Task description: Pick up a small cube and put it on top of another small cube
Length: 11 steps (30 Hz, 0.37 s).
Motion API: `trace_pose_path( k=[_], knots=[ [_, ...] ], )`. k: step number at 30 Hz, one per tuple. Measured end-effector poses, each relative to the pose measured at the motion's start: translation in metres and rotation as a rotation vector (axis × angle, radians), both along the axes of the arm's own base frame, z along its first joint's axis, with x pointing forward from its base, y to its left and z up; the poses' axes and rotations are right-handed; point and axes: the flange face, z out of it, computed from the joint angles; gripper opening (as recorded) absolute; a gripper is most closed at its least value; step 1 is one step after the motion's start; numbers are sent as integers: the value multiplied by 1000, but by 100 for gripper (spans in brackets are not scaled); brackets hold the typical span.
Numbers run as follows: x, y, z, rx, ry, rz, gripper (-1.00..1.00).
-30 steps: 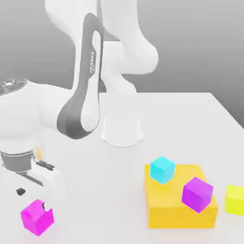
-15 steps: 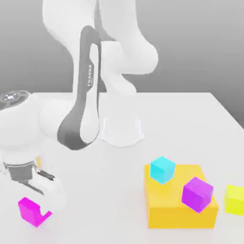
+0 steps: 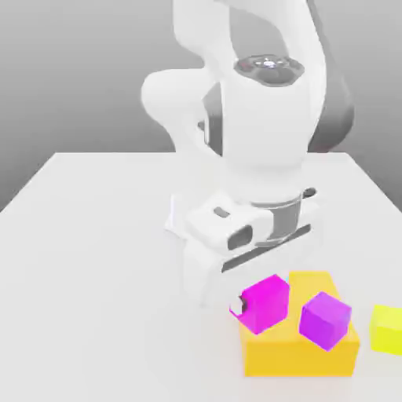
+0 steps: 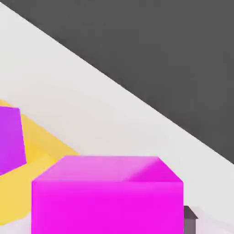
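My gripper point(image 3: 259, 302) is shut on the small magenta-pink cube point(image 3: 271, 305). It holds the cube over the far corner of the flat orange block point(image 3: 298, 357) on the exterior view's left. A white fingertip point(image 3: 235, 305) shows at the cube's left side, and the other finger is hidden behind the cube. The other small cube, the cyan one, is hidden by the arm and the held cube. In the hand view the magenta cube point(image 4: 107, 194) sits close between the jaws, with a dark finger pad point(image 4: 189, 219) beside it and the orange block point(image 4: 41, 153) beyond.
A violet-purple cube point(image 3: 324, 319) rests on the orange block, just to the right of the held cube; it also appears in the hand view point(image 4: 9, 137). A yellow cube point(image 3: 387, 328) lies on the white table point(image 3: 94, 259) at the exterior view's right edge.
The gripper closed on the magenta cube at the table's front left. The arm then swung it across to the orange block, where the cyan cube stood in view before.
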Motion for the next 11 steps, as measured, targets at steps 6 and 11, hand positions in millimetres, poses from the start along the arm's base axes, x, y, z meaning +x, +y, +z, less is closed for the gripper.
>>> trace_pose_path(
  k=[6,11],
  knots=[
    [-24,53,-18,-12,-8,274,-100],
    [-24,52,-32,-13,-9,274,100]
  ],
)
